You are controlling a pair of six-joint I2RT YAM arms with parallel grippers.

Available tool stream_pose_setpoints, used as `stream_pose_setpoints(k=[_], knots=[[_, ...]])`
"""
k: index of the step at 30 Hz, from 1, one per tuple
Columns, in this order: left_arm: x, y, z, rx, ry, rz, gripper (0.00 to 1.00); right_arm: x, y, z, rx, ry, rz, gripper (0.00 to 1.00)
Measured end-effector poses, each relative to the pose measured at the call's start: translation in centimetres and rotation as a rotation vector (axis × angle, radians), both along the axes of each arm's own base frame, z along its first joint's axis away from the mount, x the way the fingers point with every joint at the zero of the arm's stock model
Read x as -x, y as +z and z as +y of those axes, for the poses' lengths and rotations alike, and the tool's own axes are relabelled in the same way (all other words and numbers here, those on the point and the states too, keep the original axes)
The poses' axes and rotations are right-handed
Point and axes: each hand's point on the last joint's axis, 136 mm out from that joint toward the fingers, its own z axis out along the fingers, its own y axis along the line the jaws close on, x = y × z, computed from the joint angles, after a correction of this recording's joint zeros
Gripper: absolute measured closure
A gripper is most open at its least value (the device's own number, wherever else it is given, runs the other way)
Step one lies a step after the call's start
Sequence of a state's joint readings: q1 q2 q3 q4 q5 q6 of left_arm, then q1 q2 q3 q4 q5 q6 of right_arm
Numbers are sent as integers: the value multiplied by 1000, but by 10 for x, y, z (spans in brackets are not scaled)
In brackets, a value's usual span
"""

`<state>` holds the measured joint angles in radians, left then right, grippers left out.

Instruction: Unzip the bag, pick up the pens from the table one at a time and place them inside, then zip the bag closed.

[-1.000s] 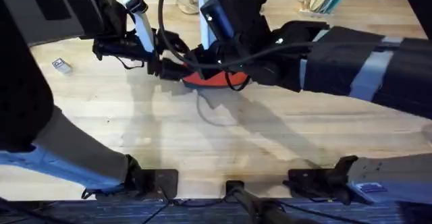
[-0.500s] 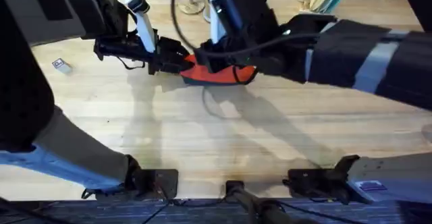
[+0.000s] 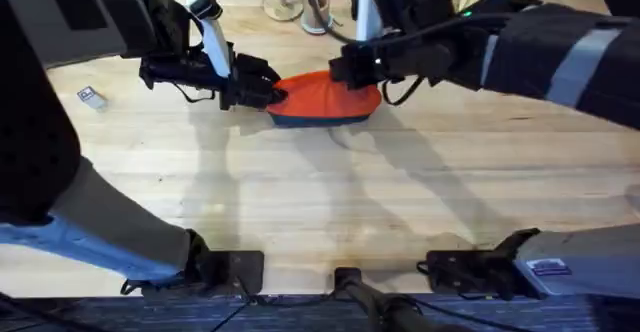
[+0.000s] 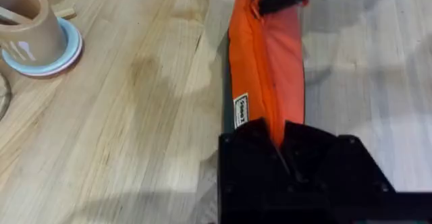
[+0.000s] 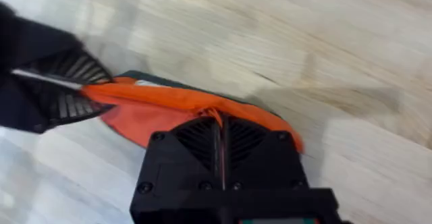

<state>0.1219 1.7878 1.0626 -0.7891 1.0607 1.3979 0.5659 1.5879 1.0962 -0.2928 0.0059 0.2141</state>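
Both hands pinch the bag [image 3: 325, 97] ends; the left wrist view adds a cup [image 4: 25, 23].

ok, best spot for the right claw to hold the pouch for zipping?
Probably the zipper ridge at the pouch's right end, from above. The seam stands up as a thin fold there, and the left claw already pinches the opposite end, so the right claw can pull against it along the zipper line.

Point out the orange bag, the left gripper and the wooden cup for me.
bag [image 3: 325, 94]: overhead view, on its orange top fabric.
left gripper [image 3: 268, 90]: overhead view, at its fingertips on the bag's end.
wooden cup [image 4: 25, 23]: left wrist view, on its side wall.
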Motion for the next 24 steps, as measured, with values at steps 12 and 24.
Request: stream_pose_setpoints(k=[12,24], knots=[[1,0,-1,1,-1,4,957,-12,-5,-43,19,-95,43,972],[2,0,-3,1,-8,6,957,-27,-3,-94,22,-220,60,972]])
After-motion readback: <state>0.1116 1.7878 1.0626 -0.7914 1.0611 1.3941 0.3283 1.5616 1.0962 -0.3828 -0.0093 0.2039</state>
